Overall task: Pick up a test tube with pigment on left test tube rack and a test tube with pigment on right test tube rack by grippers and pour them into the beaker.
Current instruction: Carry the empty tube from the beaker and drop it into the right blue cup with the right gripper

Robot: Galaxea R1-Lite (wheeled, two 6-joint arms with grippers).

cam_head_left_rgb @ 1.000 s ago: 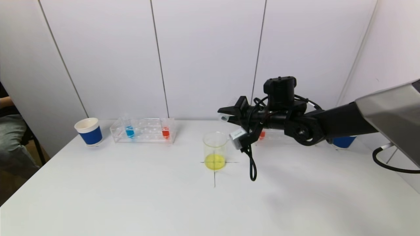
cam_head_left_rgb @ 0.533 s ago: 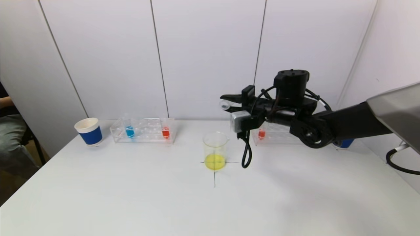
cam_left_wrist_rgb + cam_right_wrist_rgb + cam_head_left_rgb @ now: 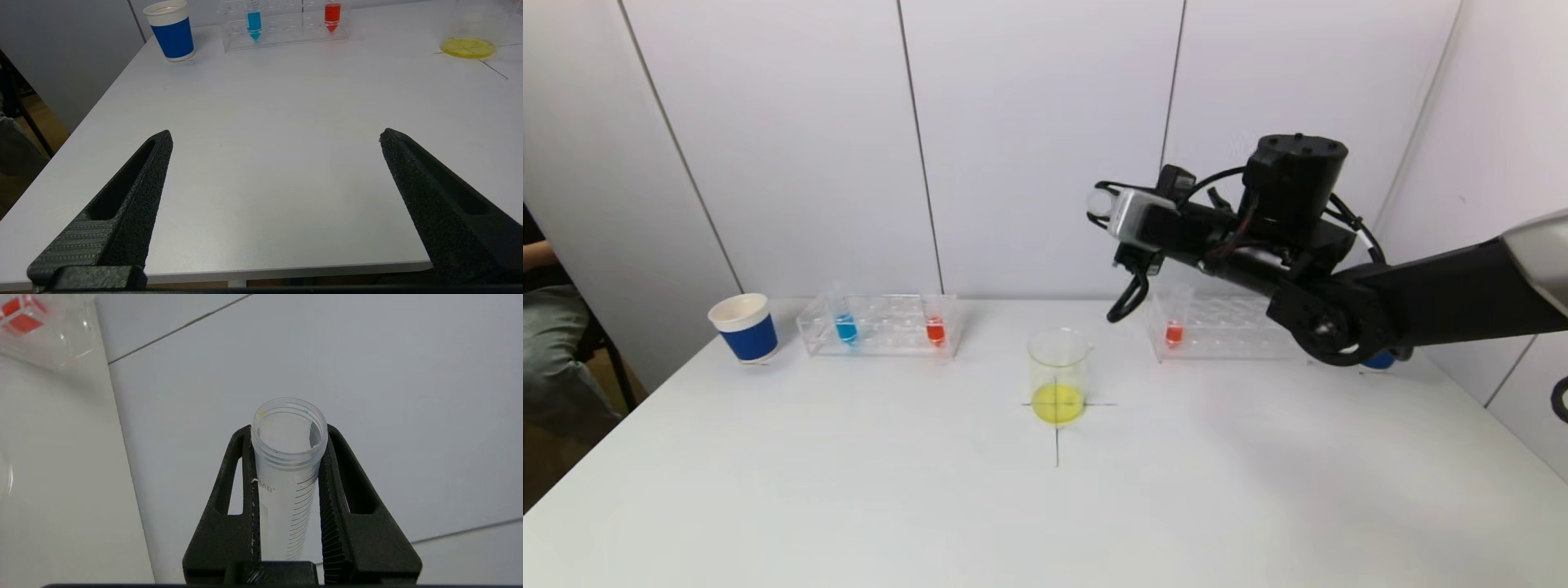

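My right gripper [image 3: 1101,206] is shut on an empty clear test tube [image 3: 288,473] and holds it high above the table, up and right of the beaker [image 3: 1058,376], which has yellow liquid at its bottom. The left rack [image 3: 882,325] holds a blue tube [image 3: 845,326] and a red tube [image 3: 935,328]. The right rack [image 3: 1217,328] holds a red tube [image 3: 1174,331]. My left gripper [image 3: 273,139] is open and empty over the table's near left part, out of the head view.
A blue paper cup [image 3: 743,327] stands left of the left rack. Another blue cup [image 3: 1376,359] sits behind my right arm. A black cross is drawn under the beaker. A cable loop hangs below the right wrist [image 3: 1125,304].
My right gripper has risen, turning the empty tube toward upright. The beaker and racks have not moved.
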